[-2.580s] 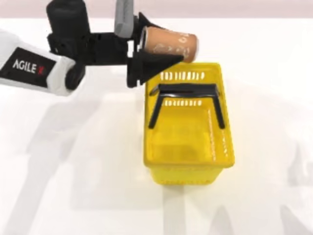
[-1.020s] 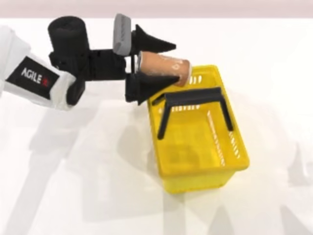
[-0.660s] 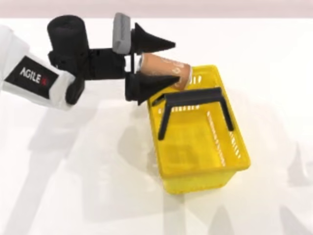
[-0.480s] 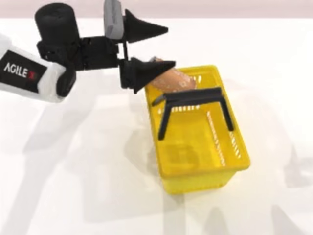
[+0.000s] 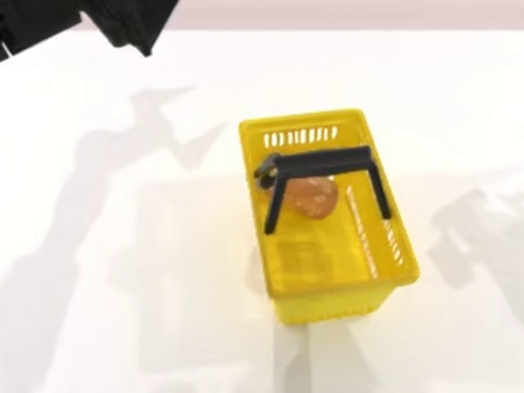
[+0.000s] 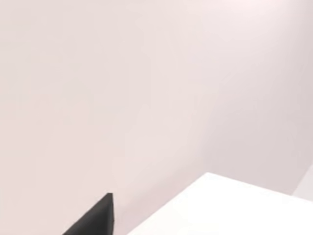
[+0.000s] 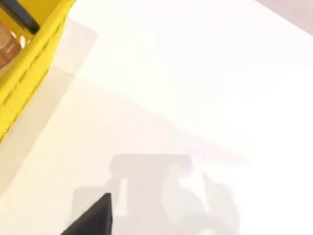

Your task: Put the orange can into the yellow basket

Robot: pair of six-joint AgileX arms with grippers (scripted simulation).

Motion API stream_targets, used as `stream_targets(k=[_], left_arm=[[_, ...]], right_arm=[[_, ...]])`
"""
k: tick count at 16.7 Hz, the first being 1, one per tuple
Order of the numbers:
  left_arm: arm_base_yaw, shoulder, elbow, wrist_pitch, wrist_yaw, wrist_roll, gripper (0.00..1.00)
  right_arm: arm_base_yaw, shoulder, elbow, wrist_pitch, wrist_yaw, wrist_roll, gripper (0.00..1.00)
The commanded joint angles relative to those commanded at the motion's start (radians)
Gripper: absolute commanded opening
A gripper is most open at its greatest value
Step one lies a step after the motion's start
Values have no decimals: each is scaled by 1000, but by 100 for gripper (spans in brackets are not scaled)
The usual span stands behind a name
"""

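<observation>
White bench [image 5: 123, 270] pretty much everywhere, pale wall behind it. So the orange can [image 5: 311, 196] has dropped: half a second ago it was just leaving the left pincer [image 5: 131, 24] at the far rim, and now it's lying on its side on the floor of the yellow basket [image 5: 327, 291], tucked right under the black handle [image 5: 319, 162]. Looks like a small orange-brown cylinder with a slightly mottled side, much smaller than the basket; I can't make out its dark top from here. It's well away from the left pincer now, which has pulled back up and off to the far left corner of the top view, only a dark bit of it showing, so I can't tell if its fingers are apart or together. The right pincer [image 7: 93, 218] is parked off the basket's right side, just a black tip in its own wrist view, same deal, can't tell. I'd call the task basically done, can's in and nothing's gripping it.
</observation>
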Motion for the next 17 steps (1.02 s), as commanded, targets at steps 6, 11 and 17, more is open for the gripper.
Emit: stream_targets(k=[6,11,17], left_arm=[[93,-669,-339,-273,-364,-15,100],[143,-1142,-656,-494,-631,30,100],[167,-1474,-930,-668,-822,100,100]], right_arm=[[186,652,690,-397,-4,-280,100],[322,1130,1172,-702,-6,-489,100],[420,1461,1472,-954,-2,-644,100]])
